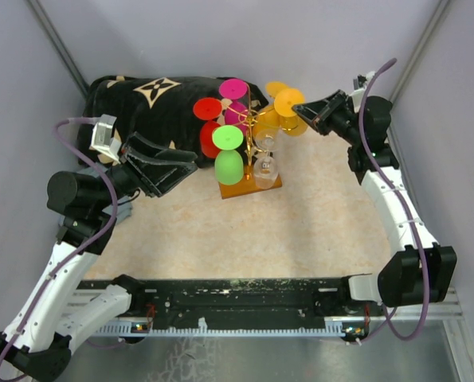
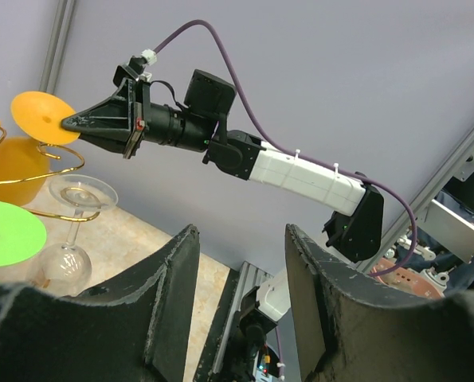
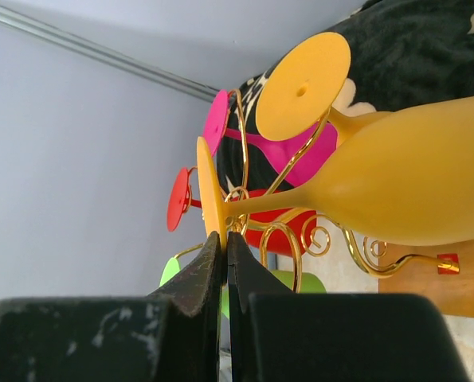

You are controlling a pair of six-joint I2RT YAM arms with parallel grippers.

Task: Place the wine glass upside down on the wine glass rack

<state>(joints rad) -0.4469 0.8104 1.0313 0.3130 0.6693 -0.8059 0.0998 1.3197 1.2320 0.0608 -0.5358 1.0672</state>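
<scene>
The wine glass rack, gold wire arms on an orange-brown wooden base, stands mid-table with several coloured glasses hanging upside down. My right gripper is at the rack's right side, shut on the rim of an orange wine glass's foot. That glass's bowl points away from me, its stem close to the curled gold arms; whether it rests on one I cannot tell. My left gripper hovers left of the rack, open and empty.
A second orange glass, pink, red, green and clear glasses hang on the rack. A black patterned cloth lies behind it at the back left. Grey walls enclose the table.
</scene>
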